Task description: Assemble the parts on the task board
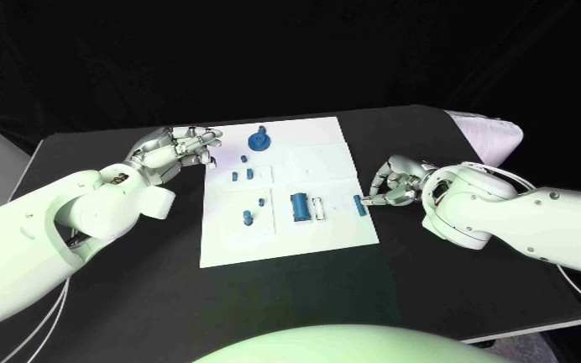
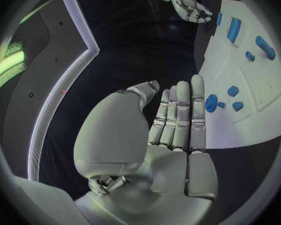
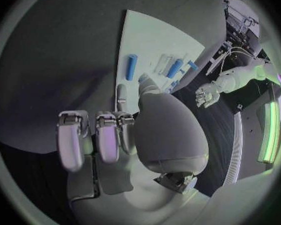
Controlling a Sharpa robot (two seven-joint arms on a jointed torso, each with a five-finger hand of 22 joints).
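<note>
A white task board [image 1: 303, 241] lies at the middle of the black table [image 1: 121, 296], its small blue parts scattered across it: a round knobbed piece [image 1: 259, 140] toward the far edge, a short cylinder [image 1: 298, 205] nearer the middle, and a slim blue bar [image 1: 358, 205] at the board's right edge. The right hand [image 1: 394, 185] hangs at that right edge, fingers [image 3: 106, 140] curled in close to the bar; whether they touch it or already pinch it cannot be told from these views. The left hand [image 1: 175, 151] hovers off the board's far left corner, fingers [image 2: 178, 115] straight and held together, holding nothing.

The parts look like small, rigid plastic pieces: light, hard and smooth, likely to skid or roll on the slick board if nudged instead of pinched. The bar seems best taken across its narrow sides near mid-length, thumb against fingertip, so it does not pivot. The cylinder would roll; a pinch across its ends looks safer. The knobbed piece offers its raised stem as the natural hold.
</note>
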